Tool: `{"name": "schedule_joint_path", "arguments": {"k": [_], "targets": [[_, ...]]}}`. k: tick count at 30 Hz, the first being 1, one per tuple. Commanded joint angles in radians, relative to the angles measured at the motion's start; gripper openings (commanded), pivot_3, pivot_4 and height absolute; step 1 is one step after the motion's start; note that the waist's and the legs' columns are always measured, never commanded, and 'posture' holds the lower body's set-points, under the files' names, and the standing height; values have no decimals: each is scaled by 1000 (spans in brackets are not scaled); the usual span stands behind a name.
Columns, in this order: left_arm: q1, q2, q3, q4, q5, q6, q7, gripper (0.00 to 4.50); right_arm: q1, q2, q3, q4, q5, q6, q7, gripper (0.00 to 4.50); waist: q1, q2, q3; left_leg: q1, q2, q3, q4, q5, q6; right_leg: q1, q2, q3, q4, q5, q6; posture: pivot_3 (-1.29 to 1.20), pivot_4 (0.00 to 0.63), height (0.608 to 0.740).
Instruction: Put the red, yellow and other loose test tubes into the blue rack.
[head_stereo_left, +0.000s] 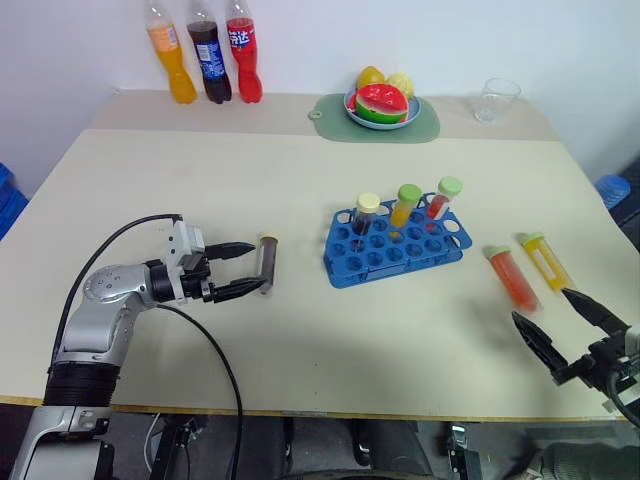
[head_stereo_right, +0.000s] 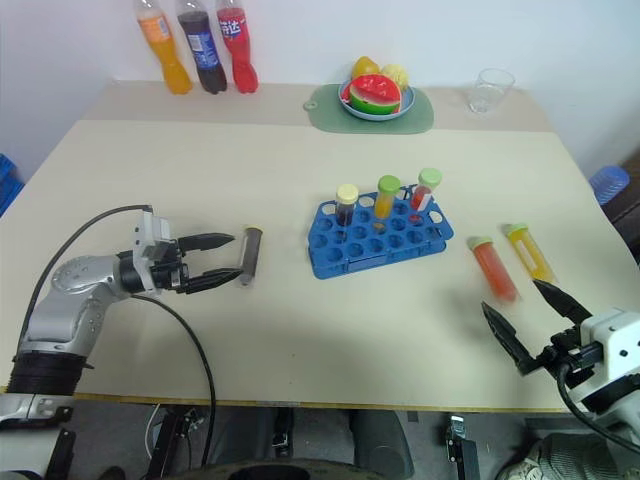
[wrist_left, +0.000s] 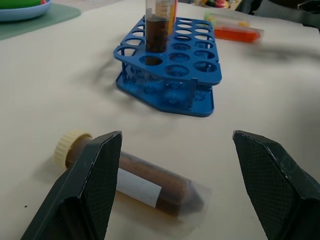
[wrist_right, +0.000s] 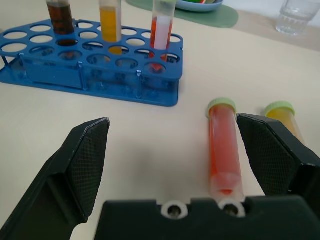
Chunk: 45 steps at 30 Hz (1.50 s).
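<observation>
The blue rack (head_stereo_left: 397, 243) stands mid-table with three capped tubes upright in its back row. To its left lies a loose dark brown test tube (head_stereo_left: 267, 262) with a cream cap. My left gripper (head_stereo_left: 258, 267) is open with both fingertips just left of it; in the left wrist view the tube (wrist_left: 145, 185) lies partly behind the nearer finger (wrist_left: 90, 185). Right of the rack lie a red tube (head_stereo_left: 512, 277) and a yellow tube (head_stereo_left: 544, 259), both green-capped. My right gripper (head_stereo_left: 540, 305) is open just short of them, the red tube (wrist_right: 225, 145) between its fingers' lines.
Three soda bottles (head_stereo_left: 205, 55) stand at the back left. A fruit plate (head_stereo_left: 382, 105) on a green mat and a clear glass (head_stereo_left: 496, 100) sit at the back. The table's front edge (head_stereo_left: 300, 408) runs below both grippers.
</observation>
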Motion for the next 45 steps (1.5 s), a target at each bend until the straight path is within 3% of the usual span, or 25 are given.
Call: {"name": "schedule_joint_path", "arguments": {"k": [1, 14, 20, 24, 29, 32, 35, 41, 45], "targets": [[3, 22, 23, -39, -12, 7, -6, 3631, 0, 5, -43, 30, 9, -42, 28, 4500, 0, 0, 0, 0, 0, 0, 0, 0, 0, 0, 0, 0, 0, 0, 0, 0, 150, 740], [-59, 11, 4, -70, -72, 40, -77, 3631, -89, -39, -30, 65, -1, -21, 27, 4500, -1, 0, 0, 0, 0, 0, 0, 0, 0, 0, 0, 0, 0, 0, 0, 0, 150, 740], [-121, -17, -45, -89, -78, 42, -139, 3631, -300, -233, -37, 137, 40, 248, -51, 4500, -3, 0, 0, 0, -2, 1, 1, 0, 0, 0, 0, 1, 0, 0, 0, 0, 150, 740], [-159, -39, -85, -108, -75, 38, -175, 3631, -473, -402, 7, 307, 48, 447, -32, 4500, -1, 0, 0, 0, -3, 1, 1, 0, 0, 0, 2, 1, 0, 0, 0, 0, 150, 740], [-180, -63, -102, -123, -72, 35, -178, 3631, -683, -518, 138, 579, -38, 456, 50, 4500, 0, 0, 1, -1, -3, 1, 1, 0, 1, 1, 3, 1, -1, 0, 0, 0, 150, 740], [-164, -65, -96, -146, -74, 42, -165, 3631, -837, -541, 203, 714, -67, 461, 77, 4500, -7, 1, 1, -1, -4, 2, 1, 0, 1, 0, 2, 1, 0, 0, 0, 0, 150, 740], [-143, -59, -92, -165, -74, 43, -157, 3631, -897, -544, 236, 761, -89, 463, 107, 4500, -11, 1, 1, -1, -4, 2, 1, 0, 1, 0, 3, 2, 0, 0, 0, 0, 150, 740], [-112, -47, -82, -189, -75, 43, -133, 3631, -881, -552, 267, 684, -32, 610, 225, 4500, -7, 1, 1, -1, -3, 2, 0, 0, 1, 0, 4, 2, 0, 0, 0, 0, 150, 740], [-107, -46, -85, -193, -76, 41, -122, 3631, -873, -543, 312, 626, -32, 722, 228, 4500, -5, 2, 1, -1, -3, 2, 1, 0, 1, 0, 3, 2, 0, 0, 0, 0, 150, 740]]}}
